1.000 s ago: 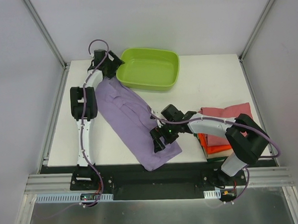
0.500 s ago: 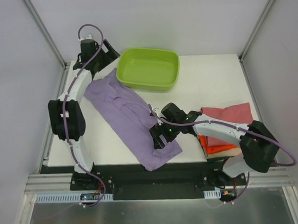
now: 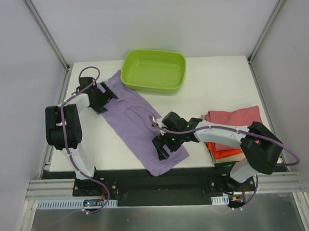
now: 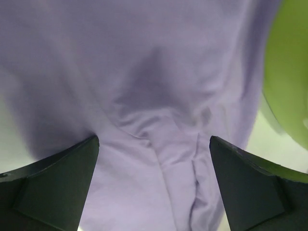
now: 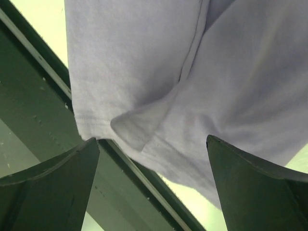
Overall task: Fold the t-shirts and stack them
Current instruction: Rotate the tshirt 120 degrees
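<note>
Farthest from the lime-green tub (image 3: pixel 154 70), at the near edge of the table (image 3: pixel 220 86), lies the hem end of the lilac t-shirt (image 3: pixel 139 124), and it goes a little over that edge. The right gripper (image 3: pixel 164 147) hangs just above this end. Its jaws stand wide apart and there is nothing between them; in the right wrist view one small corner of the hem is turned up between the two fingers. Whether the fingertips touch the cloth I cannot tell. To the right of it, also on the side away from the tub, the rose-red t-shirt (image 3: pixel 235 117) lies folded on the orange t-shirt (image 3: pixel 221 149). The lilac t-shirt is a long strip, and its long axis runs on a diagonal from the near edge up to the left corner of the tub. The left gripper (image 3: pixel 105 92) is over this far end, just beside the tub, with its jaws also fully apart and holding nothing, the wrinkled cloth directly under them. So each arm is nearer to one end of the strip. In my judgement the next fold goes across the long axis, and each gripper must first come down and pinch its own end.
</note>
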Robot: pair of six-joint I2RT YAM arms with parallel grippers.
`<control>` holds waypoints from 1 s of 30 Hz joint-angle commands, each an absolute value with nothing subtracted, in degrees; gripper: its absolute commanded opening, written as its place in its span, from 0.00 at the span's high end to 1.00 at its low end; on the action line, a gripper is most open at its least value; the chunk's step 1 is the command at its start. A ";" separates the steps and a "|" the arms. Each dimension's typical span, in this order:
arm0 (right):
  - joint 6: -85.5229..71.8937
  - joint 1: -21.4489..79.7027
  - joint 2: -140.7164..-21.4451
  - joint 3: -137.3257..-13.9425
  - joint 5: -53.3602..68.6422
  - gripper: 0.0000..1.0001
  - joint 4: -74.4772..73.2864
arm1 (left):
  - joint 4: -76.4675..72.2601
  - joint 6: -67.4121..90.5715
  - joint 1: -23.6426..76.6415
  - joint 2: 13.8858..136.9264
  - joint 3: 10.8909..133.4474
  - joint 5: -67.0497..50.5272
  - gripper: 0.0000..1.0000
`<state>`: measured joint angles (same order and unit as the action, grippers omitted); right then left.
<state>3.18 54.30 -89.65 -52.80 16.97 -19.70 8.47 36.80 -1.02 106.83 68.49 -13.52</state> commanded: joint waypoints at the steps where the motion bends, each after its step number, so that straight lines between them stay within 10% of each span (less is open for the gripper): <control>1: 0.62 54.32 -82.28 -49.66 19.42 0.04 -17.93 | 9.67 39.46 -5.27 105.91 64.43 -11.97 0.01; 20: 3.16 52.90 -82.08 -49.92 8.36 0.13 -22.50 | 20.12 35.86 -9.76 105.22 75.32 -9.31 0.01; 30: 4.31 57.83 -88.41 -52.65 -2.52 0.23 -25.05 | 21.45 41.04 4.72 83.25 54.60 -4.31 0.01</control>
